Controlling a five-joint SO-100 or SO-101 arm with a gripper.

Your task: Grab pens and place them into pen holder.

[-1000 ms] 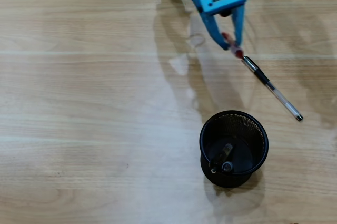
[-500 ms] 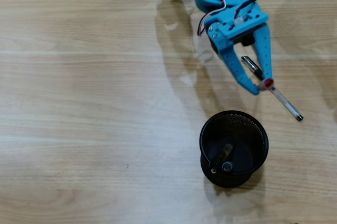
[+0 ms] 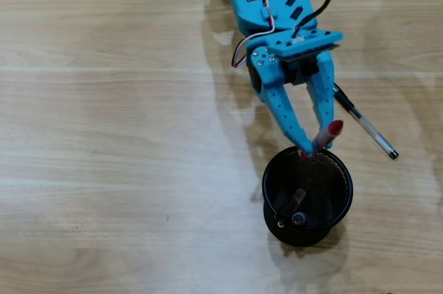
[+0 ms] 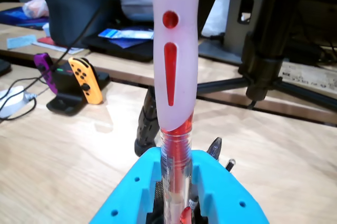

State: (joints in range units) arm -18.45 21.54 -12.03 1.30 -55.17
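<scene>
Item: claw (image 3: 316, 149) clamped on red pen (image 3: 330, 132), poised at pen holder (image 3: 340, 176) far rim. Risk: released there, pen may strike rim and fall outside onto desk (image 3: 104, 135).

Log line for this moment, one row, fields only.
gripper: shut on red pen | position: over pen holder rim | in holder: pens visible | on table: clear pen with black cap | release: not yet

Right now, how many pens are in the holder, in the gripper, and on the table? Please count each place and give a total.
Pens in the pen holder: 2, dark ones
Pens in the gripper: 1, the red pen
Pens on the table: 1, the clear pen with black cap
Total: 4 pens
</scene>
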